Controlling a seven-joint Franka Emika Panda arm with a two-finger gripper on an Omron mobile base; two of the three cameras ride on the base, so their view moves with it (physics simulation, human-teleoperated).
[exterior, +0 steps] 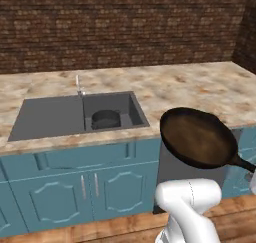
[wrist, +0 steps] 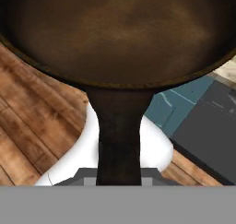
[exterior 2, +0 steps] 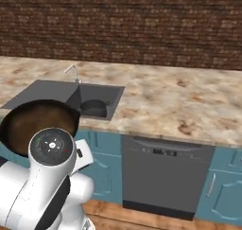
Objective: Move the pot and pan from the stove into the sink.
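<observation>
Left base view: pan (exterior: 198,137) held up in the air in front of the counter (exterior: 200,89), brown inside tilted toward the camera, black handle running off to the lower right edge. Sits out past the counter's front edge, above the blue cabinets (exterior: 75,179) and wooden floor (exterior: 100,227), to the right of the sink (exterior: 47,117). Pot (exterior: 106,119) down inside the sunken basin, just in front of the thin faucet (exterior: 78,84). Flat drainboard to the basin's left bare. Wide marbled counter open to the right, brick wall (exterior: 125,27) behind.

Right base view: pan (exterior 2: 28,122) low at the left, partly behind the white arm, hanging below and in front of the sink's near rim (exterior 2: 42,89). Pot (exterior 2: 93,108) in the basin at the sink's right end. Dishwasher front (exterior 2: 163,177) under the counter to the right, well apart from the pan.

Hand view: pan (wrist: 120,34) spread across the top, handle coming straight down to the gripper (wrist: 119,181). Fingers pinching the handle near its end, jaws nearly closed on it. Floor and cabinet corner beneath.
</observation>
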